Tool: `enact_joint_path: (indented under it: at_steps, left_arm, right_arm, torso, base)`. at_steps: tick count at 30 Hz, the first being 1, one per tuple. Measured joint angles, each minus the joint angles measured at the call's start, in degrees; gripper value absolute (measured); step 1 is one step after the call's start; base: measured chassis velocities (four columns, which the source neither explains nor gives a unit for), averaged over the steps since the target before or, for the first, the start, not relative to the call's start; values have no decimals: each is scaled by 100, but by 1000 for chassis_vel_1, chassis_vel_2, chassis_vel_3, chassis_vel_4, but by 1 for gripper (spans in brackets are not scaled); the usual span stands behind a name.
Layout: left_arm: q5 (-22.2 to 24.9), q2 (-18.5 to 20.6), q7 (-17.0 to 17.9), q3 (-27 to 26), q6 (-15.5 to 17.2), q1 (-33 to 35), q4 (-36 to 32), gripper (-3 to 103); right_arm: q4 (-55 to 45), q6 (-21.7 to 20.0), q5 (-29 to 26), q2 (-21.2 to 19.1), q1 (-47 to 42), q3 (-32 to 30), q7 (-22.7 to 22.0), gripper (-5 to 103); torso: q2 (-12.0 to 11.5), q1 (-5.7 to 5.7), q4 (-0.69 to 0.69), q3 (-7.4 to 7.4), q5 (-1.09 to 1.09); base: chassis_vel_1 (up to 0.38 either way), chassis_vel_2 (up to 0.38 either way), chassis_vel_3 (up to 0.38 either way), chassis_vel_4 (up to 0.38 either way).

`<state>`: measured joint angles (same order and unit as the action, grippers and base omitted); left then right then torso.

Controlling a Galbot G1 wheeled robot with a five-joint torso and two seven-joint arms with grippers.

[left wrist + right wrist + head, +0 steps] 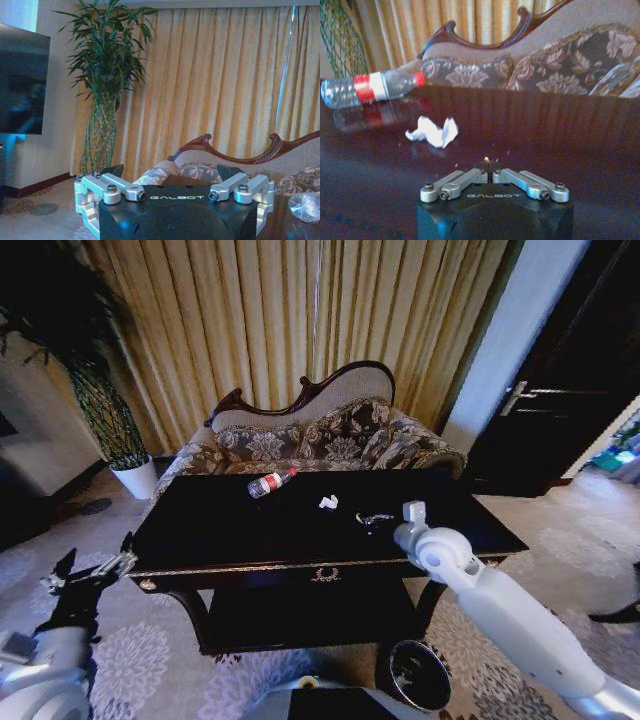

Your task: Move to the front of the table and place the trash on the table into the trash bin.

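The dark glossy table (200, 540) stands right in front of me. A clear bottle with a red label (270, 483) (370, 88) lies on its side near the far edge. A white crumpled paper scrap (328, 502) (433, 133) lies a little nearer on the tabletop. My right gripper (373, 521) (486, 161) is low over the tabletop to the right of the scrap, fingers shut; I cannot tell whether anything is between the tips. My left gripper (95, 565) (171, 172) hangs open off the table's left end. The trash bin (420, 675) stands on the floor at the table's front right.
A patterned sofa (320, 435) with a carved wooden back stands behind the table, and curtains behind that. A tall plant in a white pot (135, 478) is at the back left. A dark door (570, 390) is at the right. The floor is a flowered carpet (150, 660).
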<state>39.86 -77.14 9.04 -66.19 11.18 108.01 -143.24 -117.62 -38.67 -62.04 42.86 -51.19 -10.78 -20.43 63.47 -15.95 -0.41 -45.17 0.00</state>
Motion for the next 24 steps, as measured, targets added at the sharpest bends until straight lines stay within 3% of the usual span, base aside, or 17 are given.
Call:
enact_joint_path:
  at_steps: [15, 24]
  left_arm:
    - [0, 31, -23, 29, -6, -17, 0, 100]
    - [67, 56, -128, 44, -18, -94, 0, 100]
  right_arm:
    - [-249, 384, 28, -154, -573, -859, 267, 0]
    - [-472, 1197, 548, -157, -1562, -1683, 522, 0]
  torso:
    - [0, 0, 0, 1, 0]
    - [1, 0, -2, 1, 0]
  base:
    - [0, 0, 0, 0]
    - [0, 0, 0, 0]
